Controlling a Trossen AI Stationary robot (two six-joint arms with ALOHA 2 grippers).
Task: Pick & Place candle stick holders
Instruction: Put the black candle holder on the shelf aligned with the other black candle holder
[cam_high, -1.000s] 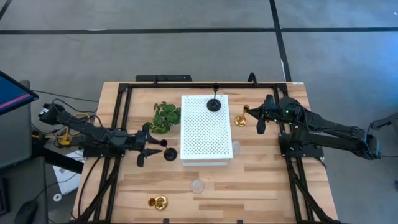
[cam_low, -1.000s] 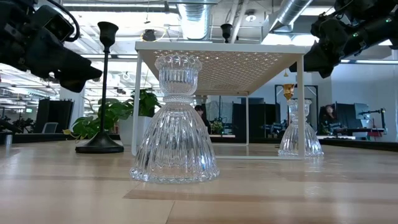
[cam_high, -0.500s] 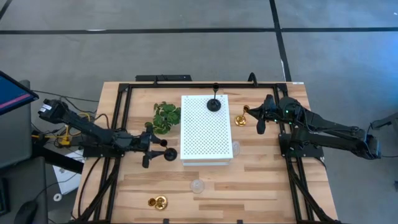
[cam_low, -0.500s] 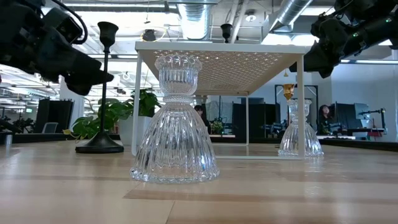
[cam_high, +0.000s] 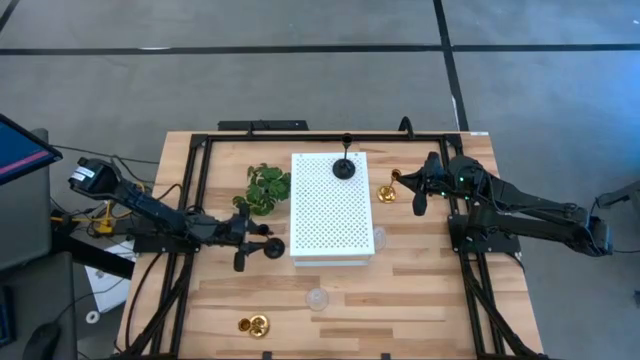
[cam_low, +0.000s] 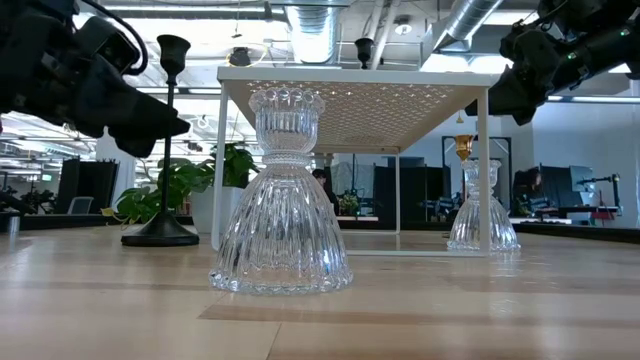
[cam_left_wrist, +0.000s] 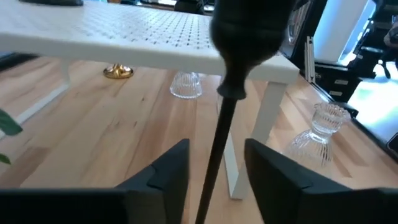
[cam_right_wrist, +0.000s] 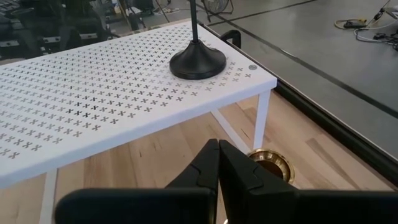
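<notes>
From the high view my left gripper is right at the black holder standing on the counter beside the white board. In the low view that tall thin stem looks tippy, so a sideways nudge could topple it. Left wrist view: fingers open with the stem between them, not clamped; closing off-centre might knock it over. Right wrist view: my right gripper sits closed, holding nothing, above the gold holder.

I am seeing no readable text, label, brand or number anywhere in these views. Nothing on my arms or on the wooden surface is showing writing.
</notes>
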